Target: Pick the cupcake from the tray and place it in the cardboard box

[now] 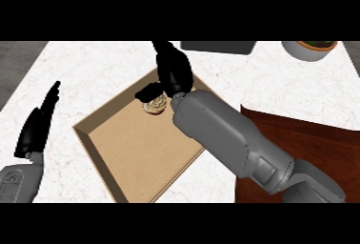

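At the middle of the white marbled bench (91,71), a shallow cardboard box (134,152) is set cornerwise, its open floor reaching from about twelve o'clock down to six o'clock of the view. Inside the box, close to its upper corner at roughly twelve o'clock, the cupcake (155,106) is seen, pale on top with a darker base, and it lies over the box floor near the left wall. The right hand (173,71) is stretched across the box from the four o'clock side on a long grey forearm, and its fingers (149,91) are curled about the cupcake from above, so that part of the cake is hidden; whether the cake rests on the floor or is held just above it cannot be told. At nine o'clock the left hand (38,121) is kept at rest beside the box, fingers straight and pointing up, touching nothing. A dark red-brown tray (309,143) is laid at four o'clock, partly covered by the right forearm. At one o'clock a white bowl (309,50) is cut by the upper edge, and a dark flat slab (216,46) is placed at twelve o'clock.
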